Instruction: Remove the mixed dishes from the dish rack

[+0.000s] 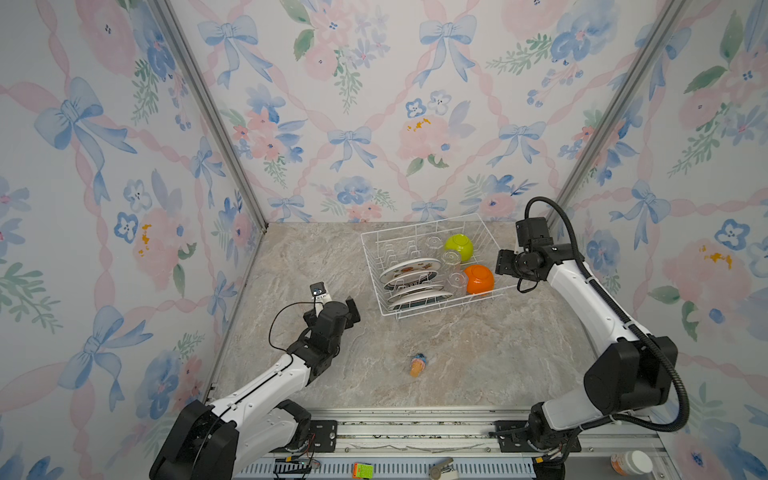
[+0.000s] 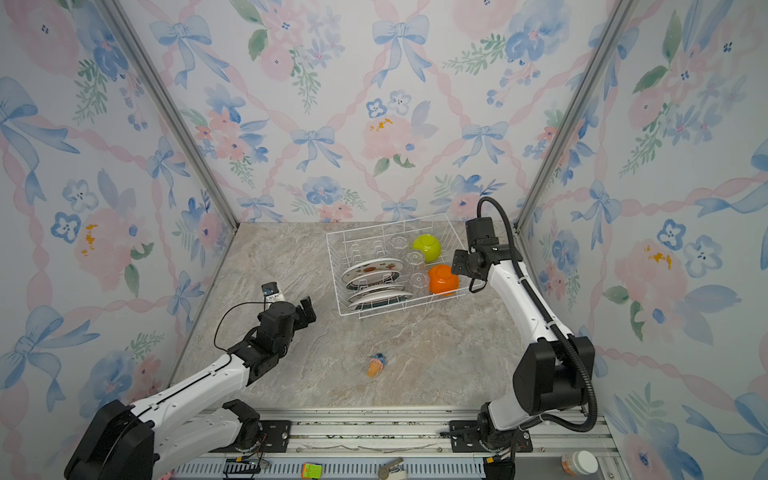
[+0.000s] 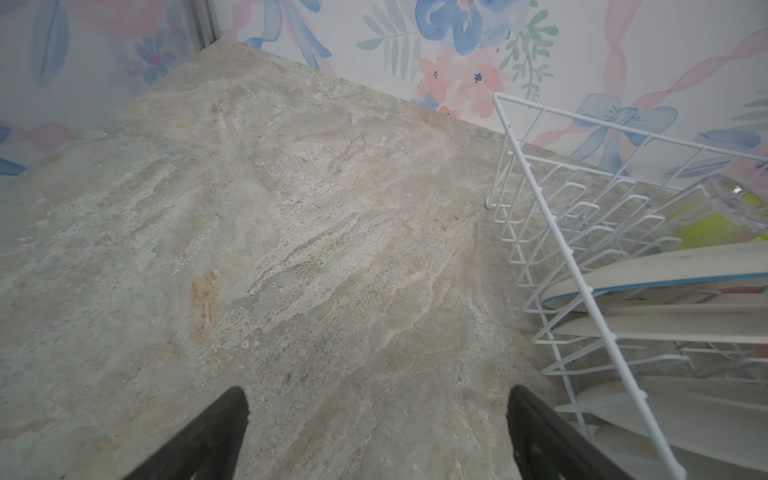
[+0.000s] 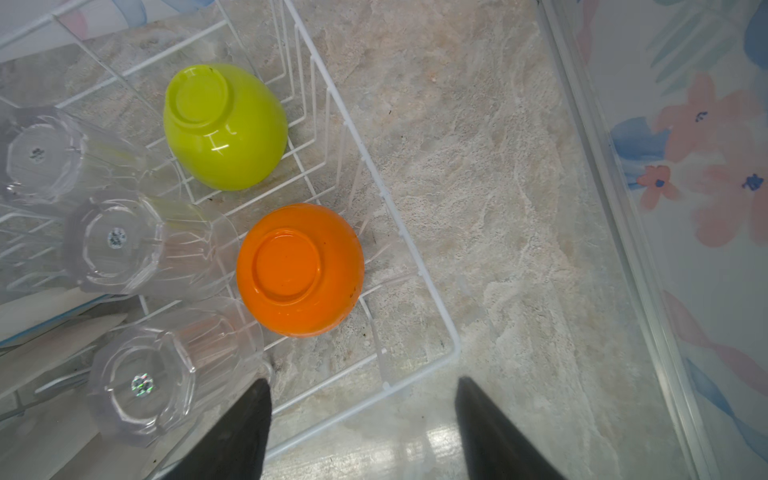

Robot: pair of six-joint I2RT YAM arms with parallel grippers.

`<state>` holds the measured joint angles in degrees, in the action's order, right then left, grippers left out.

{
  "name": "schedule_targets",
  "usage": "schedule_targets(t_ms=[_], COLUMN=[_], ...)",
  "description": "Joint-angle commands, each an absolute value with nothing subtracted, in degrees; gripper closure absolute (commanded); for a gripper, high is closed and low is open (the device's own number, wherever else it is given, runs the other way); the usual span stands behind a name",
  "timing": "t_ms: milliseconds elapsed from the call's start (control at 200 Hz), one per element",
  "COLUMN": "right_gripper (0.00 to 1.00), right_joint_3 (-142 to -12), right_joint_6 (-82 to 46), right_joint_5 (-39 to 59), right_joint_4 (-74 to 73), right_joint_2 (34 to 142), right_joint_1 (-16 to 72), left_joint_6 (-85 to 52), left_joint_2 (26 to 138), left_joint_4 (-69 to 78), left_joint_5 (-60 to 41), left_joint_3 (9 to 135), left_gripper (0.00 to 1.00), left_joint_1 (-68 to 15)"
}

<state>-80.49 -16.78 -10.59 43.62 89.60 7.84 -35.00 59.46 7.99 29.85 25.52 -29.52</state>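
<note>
The white wire dish rack (image 1: 372, 275) (image 2: 333, 275) stands at the back right of the marble table. Printed plates (image 1: 409, 268) (image 2: 372, 266) lean in its left half. Three clear glasses (image 1: 451, 259) (image 4: 114, 239) stand upside down in its middle. An upturned lime-green bowl (image 1: 459, 247) (image 4: 224, 124) and an upturned orange bowl (image 1: 479, 279) (image 4: 299, 270) sit on its right. My right gripper (image 1: 503, 264) (image 4: 361, 390) hovers open above the rack's near right corner, just right of the orange bowl, holding nothing. My left gripper (image 1: 336, 300) (image 3: 376, 399) is open and empty over bare table left of the rack.
A small orange-and-blue toy (image 1: 417, 364) (image 2: 376, 365) lies on the table in front of the rack. Flowered walls close in the back and both sides. On the front rail sit a pill bottle (image 1: 629, 463) and a green-and-orange cube (image 1: 363, 471).
</note>
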Motion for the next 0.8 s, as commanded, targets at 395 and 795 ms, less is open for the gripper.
schedule_targets(t_ms=[395,795], right_gripper=[0.37,0.45], right_joint_3=[-86.0,-86.1], right_joint_6=[-9.4,-9.1], right_joint_5=[-14.0,-8.6], right_joint_4=[40.3,34.4], right_joint_2=[103.3,107.7], right_joint_1=[5.0,3.2], left_joint_6=[-34.1,-34.5], left_joint_2=[58.2,57.9], left_joint_4=[2.9,2.5], left_joint_5=[20.5,21.6], left_joint_3=[30.9,31.4], left_gripper=[0.02,0.02], left_joint_1=[-29.1,-29.1])
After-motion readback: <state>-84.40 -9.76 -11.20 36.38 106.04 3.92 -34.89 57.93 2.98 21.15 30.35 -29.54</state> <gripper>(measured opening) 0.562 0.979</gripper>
